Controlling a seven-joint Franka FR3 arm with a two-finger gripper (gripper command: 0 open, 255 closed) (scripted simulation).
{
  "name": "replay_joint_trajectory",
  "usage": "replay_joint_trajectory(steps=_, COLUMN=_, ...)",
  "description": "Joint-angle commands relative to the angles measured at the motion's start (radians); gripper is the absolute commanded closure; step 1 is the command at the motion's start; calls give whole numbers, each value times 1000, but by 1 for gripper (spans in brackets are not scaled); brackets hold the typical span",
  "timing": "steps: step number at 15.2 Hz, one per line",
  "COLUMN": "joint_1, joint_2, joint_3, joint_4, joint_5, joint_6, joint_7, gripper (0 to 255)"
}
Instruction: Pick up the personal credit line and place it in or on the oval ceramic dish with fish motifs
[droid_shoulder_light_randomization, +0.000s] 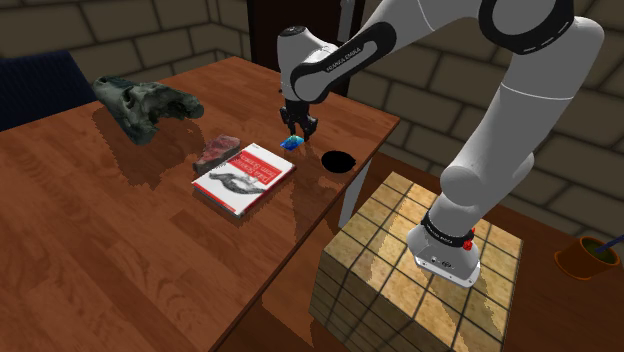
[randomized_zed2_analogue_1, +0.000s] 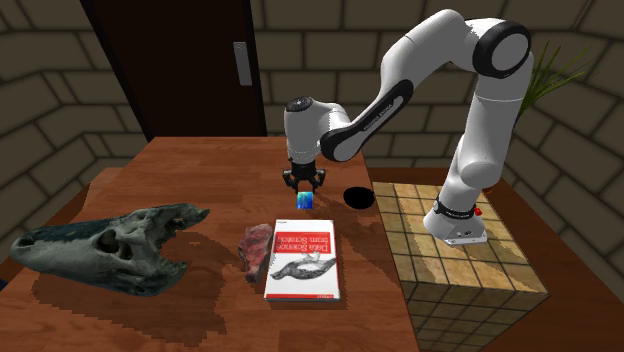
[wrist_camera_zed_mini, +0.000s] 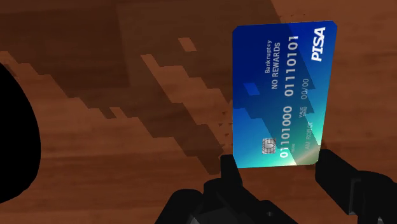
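The wooden counter (droid_shoulder_light_randomization: 120, 230) carries a black oval shape (droid_shoulder_light_randomization: 340, 160), probably the dish. It lies near the claw (droid_shoulder_light_randomization: 298, 132) and has no card in it yet. The pick-up looks done and the placing remains. The claw is clamped on one end of the blue credit card (wrist_camera_zed_mini: 280, 95), seemingly just above the wood.

The arm (droid_shoulder_light_randomization: 520, 100) reaches from the tiled stand (droid_shoulder_light_randomization: 420, 270) at lower right to upper centre. There the end effector (droid_shoulder_light_randomization: 298, 130) points down, pinching a small blue card (droid_shoulder_light_randomization: 292, 143) over the wooden tabletop (droid_shoulder_light_randomization: 100, 250). A black oval dish (droid_shoulder_light_randomization: 340, 160) lies just right of the card, near the tabletop's edge. A white-and-red book (droid_shoulder_light_randomization: 243, 178) lies at centre, with a reddish lump (droid_shoulder_light_randomization: 216, 150) just beside it and a dark skull (droid_shoulder_light_randomization: 140, 105) at upper left.
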Motion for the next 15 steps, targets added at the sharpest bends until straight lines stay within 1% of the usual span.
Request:
replay_joint_trajectory(steps=1, joint_1=0, joint_2=1, joint_3=0, joint_4=-2, joint_5=0, joint_6=-2, joint_7=0, gripper=255)
replay_joint_trajectory(steps=5, joint_1=0, joint_2=1, joint_3=0, joint_4=-3, joint_5=0, joint_6=0, joint_7=0, gripper=255)
replay_joint_trajectory(steps=15, joint_1=-6, joint_2=-78, joint_3=7, joint_4=51, joint_5=63, joint_6=-118, joint_7=-56, gripper=255)
